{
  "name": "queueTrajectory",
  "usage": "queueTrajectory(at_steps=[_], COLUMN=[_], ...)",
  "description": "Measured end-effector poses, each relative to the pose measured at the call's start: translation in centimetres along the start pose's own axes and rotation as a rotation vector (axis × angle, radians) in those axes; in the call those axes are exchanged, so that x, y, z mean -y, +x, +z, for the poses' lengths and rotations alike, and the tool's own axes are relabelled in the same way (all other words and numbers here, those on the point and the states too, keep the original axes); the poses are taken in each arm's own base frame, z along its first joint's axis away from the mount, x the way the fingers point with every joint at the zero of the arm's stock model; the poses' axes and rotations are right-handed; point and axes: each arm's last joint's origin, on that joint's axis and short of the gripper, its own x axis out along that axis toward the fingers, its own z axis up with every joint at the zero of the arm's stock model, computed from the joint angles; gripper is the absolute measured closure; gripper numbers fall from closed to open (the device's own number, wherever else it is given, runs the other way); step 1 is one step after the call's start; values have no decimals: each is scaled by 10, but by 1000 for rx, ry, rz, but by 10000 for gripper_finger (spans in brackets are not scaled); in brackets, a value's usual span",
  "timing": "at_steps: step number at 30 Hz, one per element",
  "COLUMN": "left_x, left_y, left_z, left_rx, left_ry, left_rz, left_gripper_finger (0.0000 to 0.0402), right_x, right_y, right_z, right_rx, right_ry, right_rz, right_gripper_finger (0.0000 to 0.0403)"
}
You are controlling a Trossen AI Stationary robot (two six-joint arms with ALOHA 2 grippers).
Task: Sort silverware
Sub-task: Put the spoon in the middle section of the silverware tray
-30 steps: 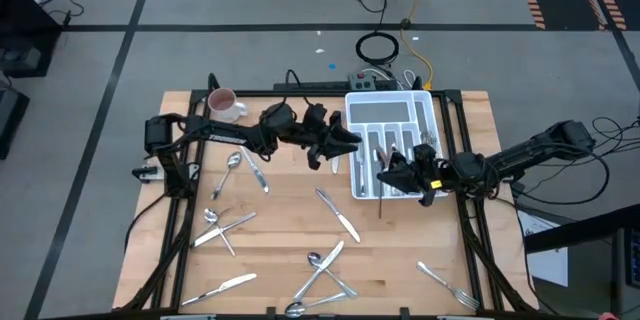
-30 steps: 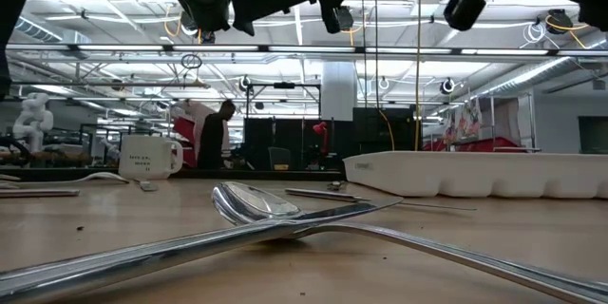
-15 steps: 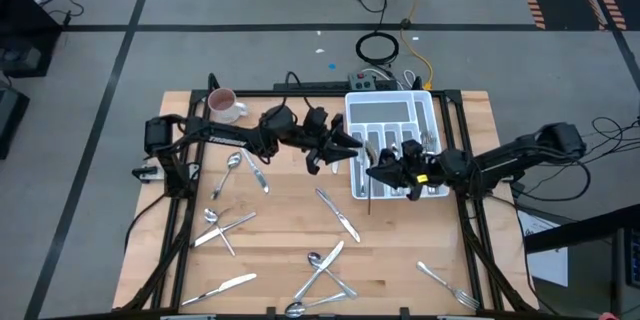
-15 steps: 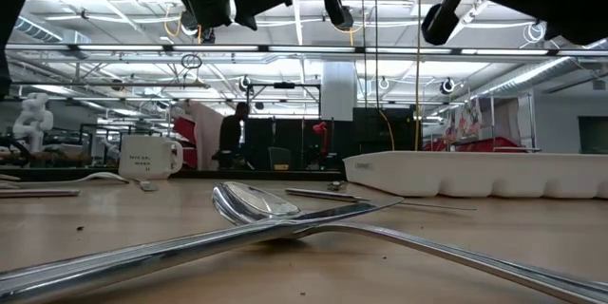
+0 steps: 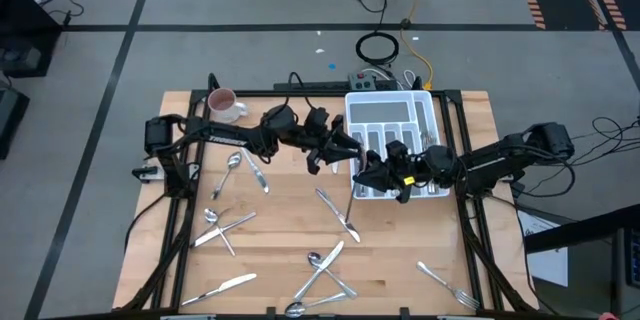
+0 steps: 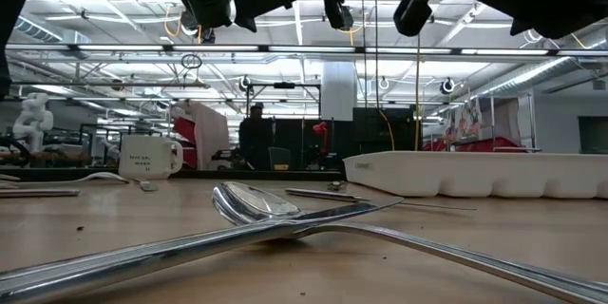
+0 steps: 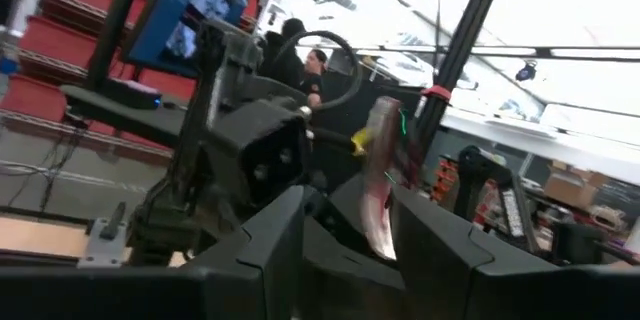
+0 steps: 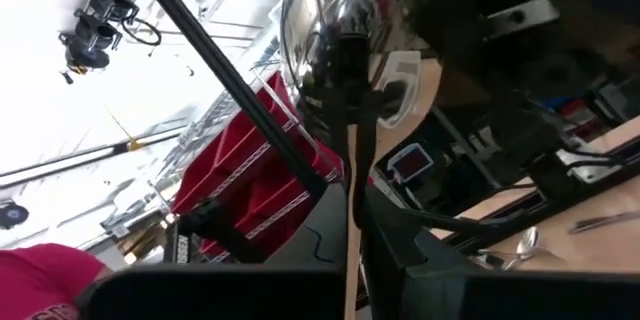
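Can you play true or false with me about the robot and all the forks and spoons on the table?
1. The mug sits at a far corner of the table. True.
2. The white tray is on the floor. False: it is on the table.
3. The right claw holds a spoon. True.
4. The table has no cutlery left on it. False: several pieces still lie scattered there.
5. The left claw is down by the near edge. False: it is up beside the tray.
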Motion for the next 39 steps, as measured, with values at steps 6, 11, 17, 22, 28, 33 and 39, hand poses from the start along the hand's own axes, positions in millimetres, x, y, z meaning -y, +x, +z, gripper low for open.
queueTrajectory(at_steps=[6, 11, 17, 22, 28, 33, 39], left_x=[0, 0, 1, 2, 1, 1, 1], left_y=[0, 0, 0, 0, 0, 0, 0], left_z=[0, 0, -1, -1, -1, -1, -2], left_rx=[-8, -8, -22, -32, -32, -33, -33], left_ry=[-1, -1, 0, -1, -1, 0, 31], left_rz=[-11, -11, -35, -54, -54, -54, -53], left_gripper_finger=[249, 249, 249, 249, 253, 289, 353], right_x=[0, 1, 2, 6, 9, 9, 9], right_y=[0, 0, 0, -1, -2, -2, -2], right_z=[0, 0, -2, -1, 2, 2, 2], right_rx=[1, -11, -33, -45, -32, -47, -53], right_ry=[-13, -13, -2, 14, 9, 24, 29], right_rz=[-1, -1, -13, -39, -46, -37, -32], right_gripper_finger=[403, 403, 403, 403, 403, 403, 403])
